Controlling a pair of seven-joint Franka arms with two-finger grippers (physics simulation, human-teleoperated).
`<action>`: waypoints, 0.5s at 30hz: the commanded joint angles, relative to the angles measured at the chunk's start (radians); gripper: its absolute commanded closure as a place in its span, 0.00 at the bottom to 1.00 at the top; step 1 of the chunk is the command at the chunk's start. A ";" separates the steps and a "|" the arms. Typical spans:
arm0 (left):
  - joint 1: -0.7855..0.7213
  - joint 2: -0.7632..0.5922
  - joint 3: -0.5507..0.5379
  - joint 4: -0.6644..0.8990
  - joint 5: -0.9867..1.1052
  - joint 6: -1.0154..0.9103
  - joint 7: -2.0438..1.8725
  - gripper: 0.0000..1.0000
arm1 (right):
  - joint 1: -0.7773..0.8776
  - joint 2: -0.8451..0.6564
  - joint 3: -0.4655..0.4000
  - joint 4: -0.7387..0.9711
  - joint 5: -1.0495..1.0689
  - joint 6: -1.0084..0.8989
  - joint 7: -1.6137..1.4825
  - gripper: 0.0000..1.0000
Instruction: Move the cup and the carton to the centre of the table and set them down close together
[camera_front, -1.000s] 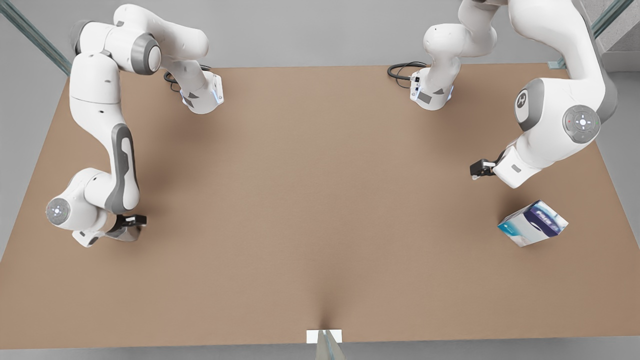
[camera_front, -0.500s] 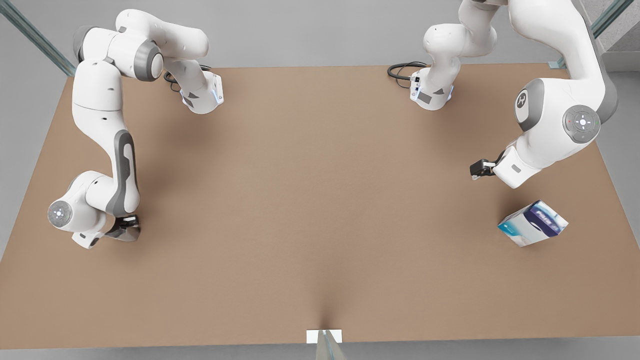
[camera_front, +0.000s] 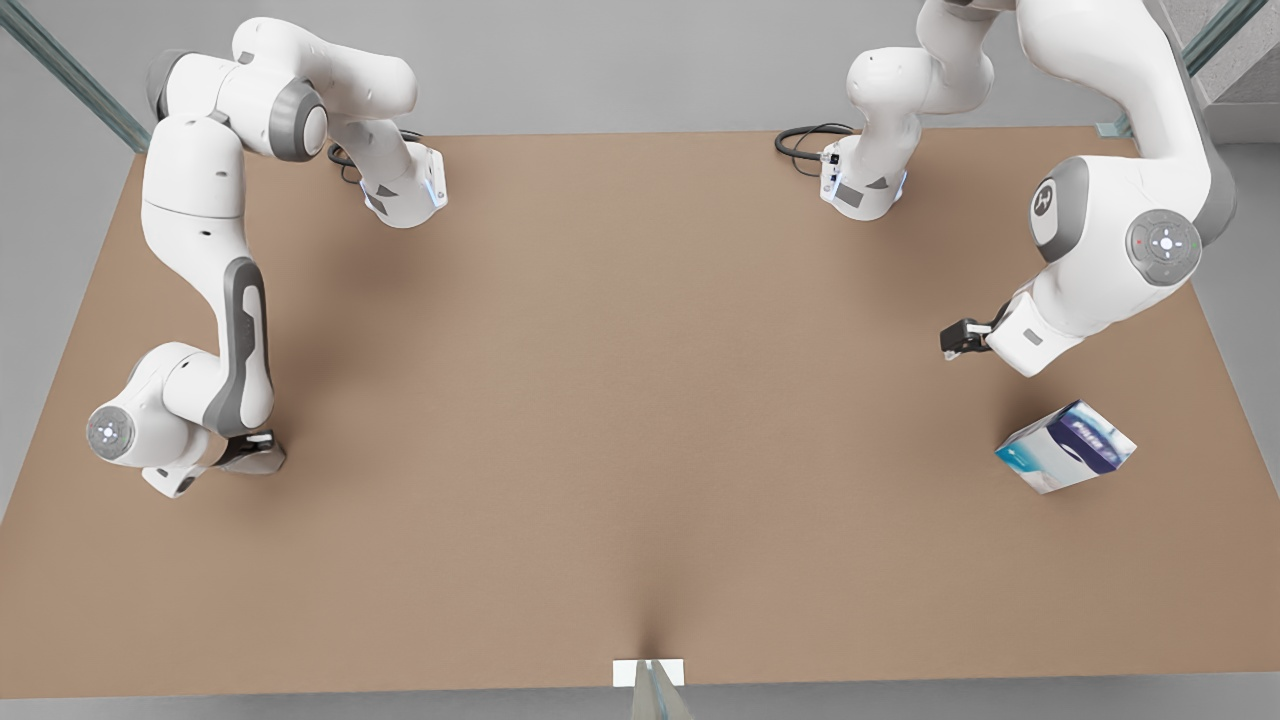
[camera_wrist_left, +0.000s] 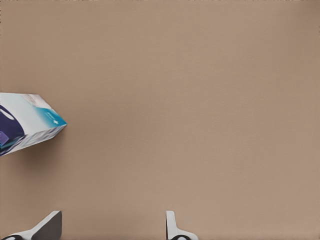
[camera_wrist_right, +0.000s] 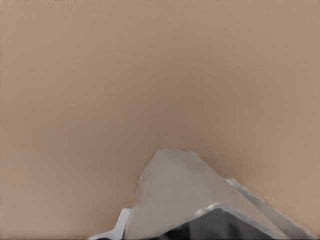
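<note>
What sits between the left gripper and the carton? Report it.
Nothing: in the front view, bare table separates the left gripper from the carton. The left wrist view shows its open jaws short of the carton.

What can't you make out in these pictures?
- Cup: right wrist view, cut off by the frame edge, rim hidden; front view, mostly under the arm's wrist.
- Right tool: at the cup, grip hidden by the wrist in the front view.
- Carton: left wrist view, cut by the edge.
- Left tool: open, only its tips show.

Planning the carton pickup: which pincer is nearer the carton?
Left pincer, open, hangs just beyond the carton. Right pincer is at the cup, across the table.
</note>
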 joint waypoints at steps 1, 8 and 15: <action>0.000 0.000 0.000 0.000 0.000 0.000 0.000 0.00 | 0.000 0.000 0.000 0.009 -0.002 -0.012 0.011 0.79; 0.000 -0.003 0.008 0.005 0.000 0.000 -0.026 0.00 | 0.003 0.000 0.012 0.035 -0.003 -0.055 0.107 0.79; 0.000 -0.006 0.058 0.005 0.000 -0.002 -0.054 0.00 | 0.029 -0.014 0.061 0.112 -0.003 -0.176 0.353 0.79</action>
